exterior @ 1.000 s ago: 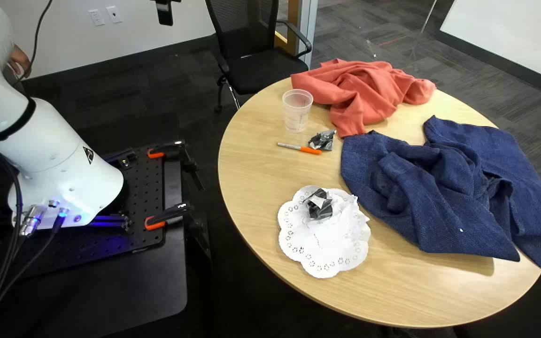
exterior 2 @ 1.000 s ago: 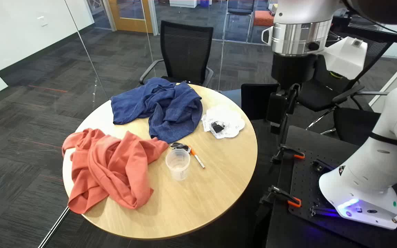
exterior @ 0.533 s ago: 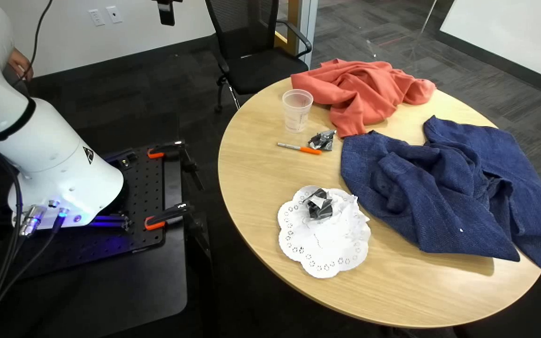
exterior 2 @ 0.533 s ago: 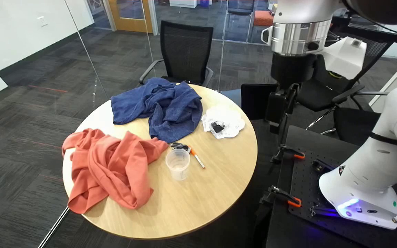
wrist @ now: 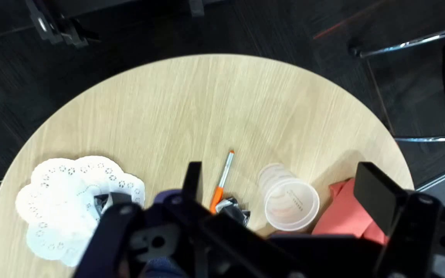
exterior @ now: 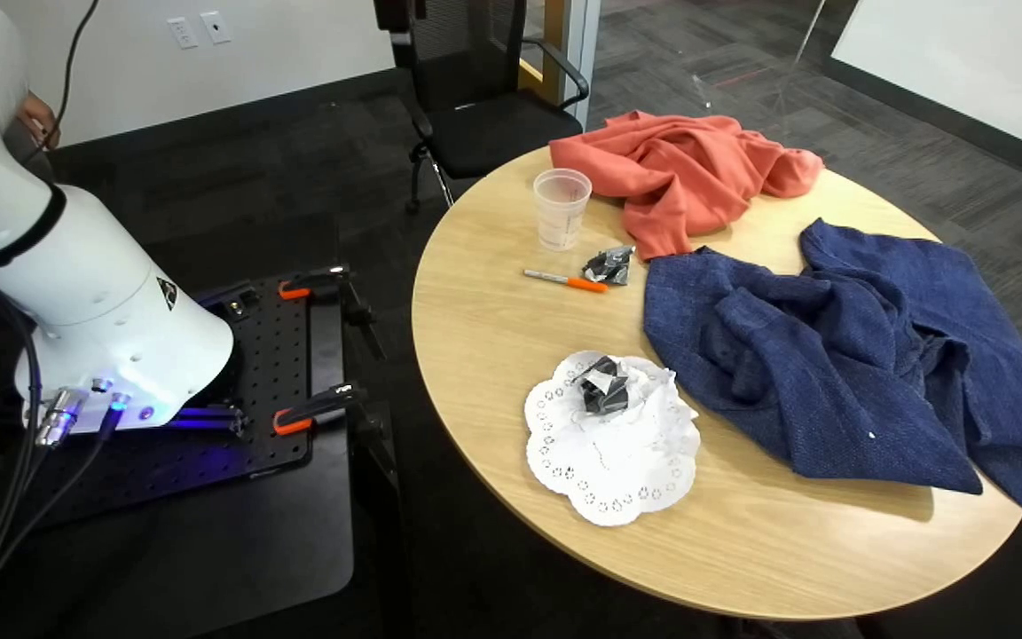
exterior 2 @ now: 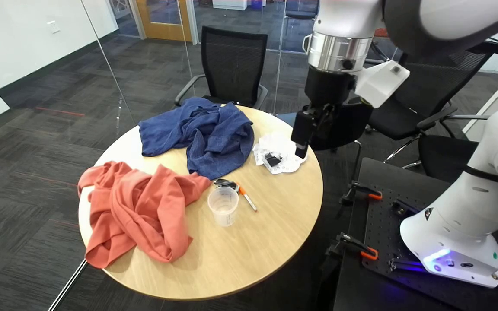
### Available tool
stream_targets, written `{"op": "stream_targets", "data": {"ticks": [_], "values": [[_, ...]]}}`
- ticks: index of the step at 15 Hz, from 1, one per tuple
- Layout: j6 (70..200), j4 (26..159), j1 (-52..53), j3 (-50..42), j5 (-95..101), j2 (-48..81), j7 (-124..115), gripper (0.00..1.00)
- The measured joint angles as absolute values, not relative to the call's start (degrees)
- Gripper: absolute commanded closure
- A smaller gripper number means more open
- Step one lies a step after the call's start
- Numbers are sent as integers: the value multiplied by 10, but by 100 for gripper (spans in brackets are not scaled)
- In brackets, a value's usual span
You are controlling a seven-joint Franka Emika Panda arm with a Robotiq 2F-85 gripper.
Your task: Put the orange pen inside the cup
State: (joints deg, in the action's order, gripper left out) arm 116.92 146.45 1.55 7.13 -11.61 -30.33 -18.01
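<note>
At the bottom of the wrist view, closest to the lens, the two black fingers [wrist: 192, 179] of the gripper [wrist: 282, 179] stand wide apart. Below them spreads a round, pale wooden table [wrist: 226, 100]. Framed between the fingers, nearest the left-hand one in that view, the orange pen [wrist: 221, 183] lies flat on the tabletop, its orange end toward the gripper's body and its grey end away. Just beside the orange end sits a crumpled black and silver wrapper [wrist: 236, 212]; whether the two touch cannot be told. Also framed between the fingers, nearer their midline, the clear plastic cup [wrist: 276, 177] stands upright, near the pen. A red cloth [wrist: 344, 212] lies bunched just past the cup, running behind the right-hand finger and partly hidden by it. Outside the left-hand finger, a white scalloped doily [wrist: 52, 204] lies on the table with a second crumpled wrapper [exterior: 604, 386] on it; in an exterior view the fingers point down in front of this doily, at a height hard to judge. Farther from them, a dark blue cloth [exterior 2: 201, 129] lies heaped on the tabletop. Beyond the table's edge stands a black mesh-backed chair [exterior 2: 234, 65].
</note>
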Motion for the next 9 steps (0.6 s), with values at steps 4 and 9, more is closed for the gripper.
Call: {"op": "stream_targets", "data": {"ticks": [4, 9], "values": [[1297, 1461, 1, 71, -103, -209, -202, 0], [1414, 1441, 0, 78, -54, -84, -274, 0]]}}
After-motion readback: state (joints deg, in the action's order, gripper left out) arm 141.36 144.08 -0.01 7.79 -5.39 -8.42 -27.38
